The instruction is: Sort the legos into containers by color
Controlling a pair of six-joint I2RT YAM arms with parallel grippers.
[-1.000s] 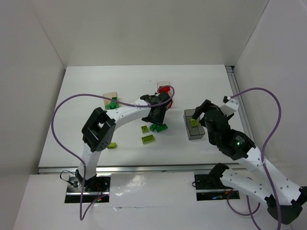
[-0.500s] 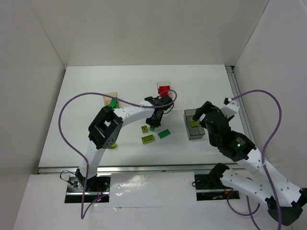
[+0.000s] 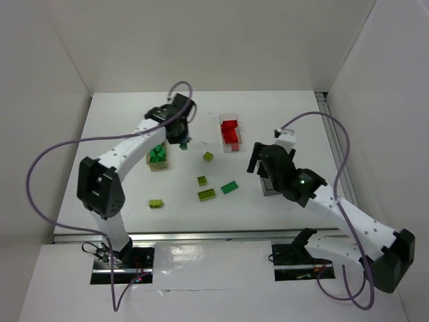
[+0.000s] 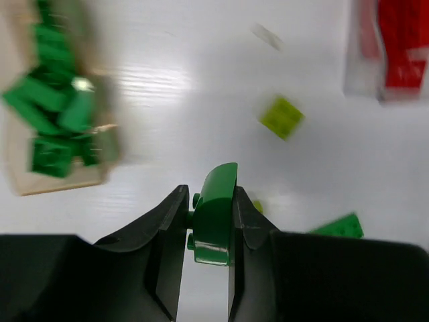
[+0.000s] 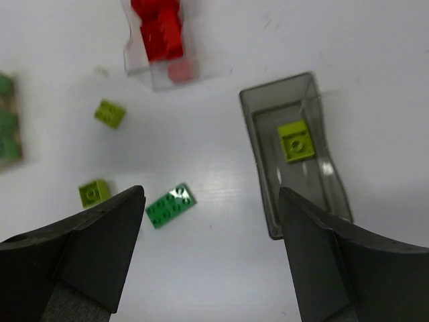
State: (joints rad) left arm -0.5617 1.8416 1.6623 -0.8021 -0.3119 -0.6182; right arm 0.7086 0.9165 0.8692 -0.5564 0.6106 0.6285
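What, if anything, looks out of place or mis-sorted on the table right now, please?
Nothing stands out. The wooden box holds only green bricks, the clear box only red, and the grey box one lime brick. The loose bricks on the table are simply not yet sorted.

A robotics lab test cell is indicated: a white table is enclosed by 3 plain white panels, and 2 cabled robot arms are mounted at its near edge.
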